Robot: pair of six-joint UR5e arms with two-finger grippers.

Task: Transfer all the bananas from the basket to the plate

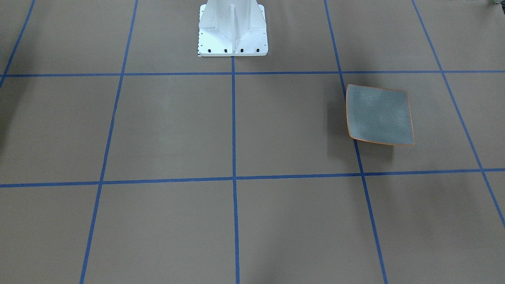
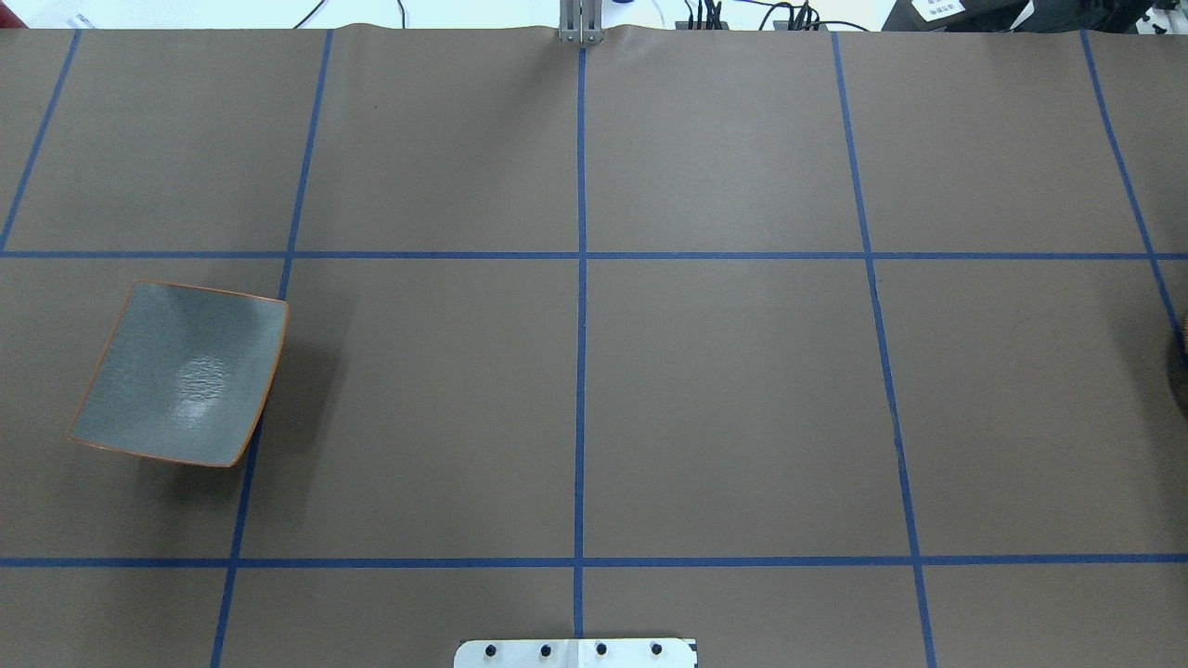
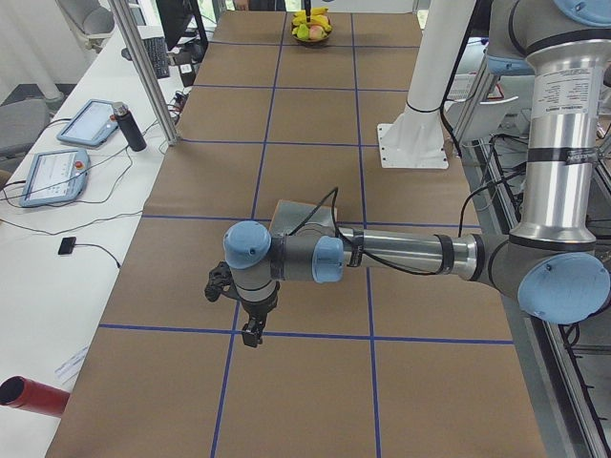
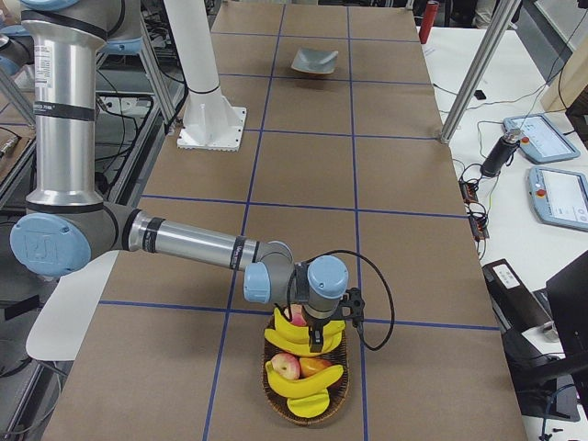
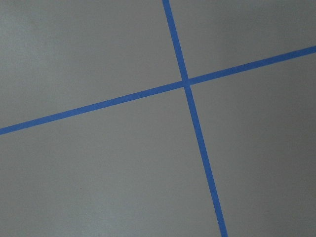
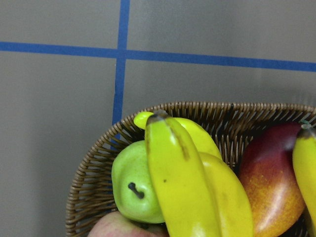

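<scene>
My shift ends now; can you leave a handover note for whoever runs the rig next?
Left claw: points down over bare table; open or shut unclear.
Right claw: low over the basket, by the bananas; open or shut unclear.
Plate: empty, on the robot's left side.
Done: no fruit on the plate yet.
Left: every banana, from basket to plate.

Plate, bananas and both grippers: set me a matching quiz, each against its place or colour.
1 plate
2 bananas
3 left gripper
4 right gripper

a in the basket
b over a blue tape crossing
c grey-blue, orange rim
d poised above the basket

Pairs: 1-c, 2-a, 3-b, 4-d.
</scene>
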